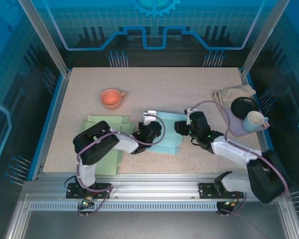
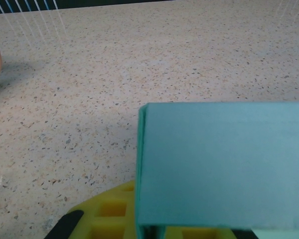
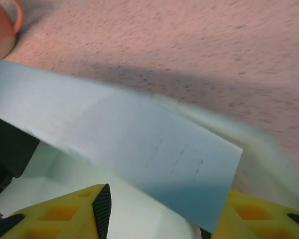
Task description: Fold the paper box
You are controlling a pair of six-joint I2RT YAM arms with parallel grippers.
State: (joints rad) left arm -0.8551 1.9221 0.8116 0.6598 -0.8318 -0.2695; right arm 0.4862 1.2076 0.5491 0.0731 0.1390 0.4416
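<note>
Paper box: the teal paper box lies at mid-table, part folded, between the two grippers.
Left gripper: the left gripper is at the box's left edge, jaws pinched together on an upright teal panel; its yellow fingers sit at the panel's foot.
Right gripper: the right gripper is at the box's right edge, jaws apart, with a flap lying across its yellow fingers.
Left of box: green sheets lie flat.
Far side: orange cup.
Right edge: beige cloth, black dish, pale mug.
</note>
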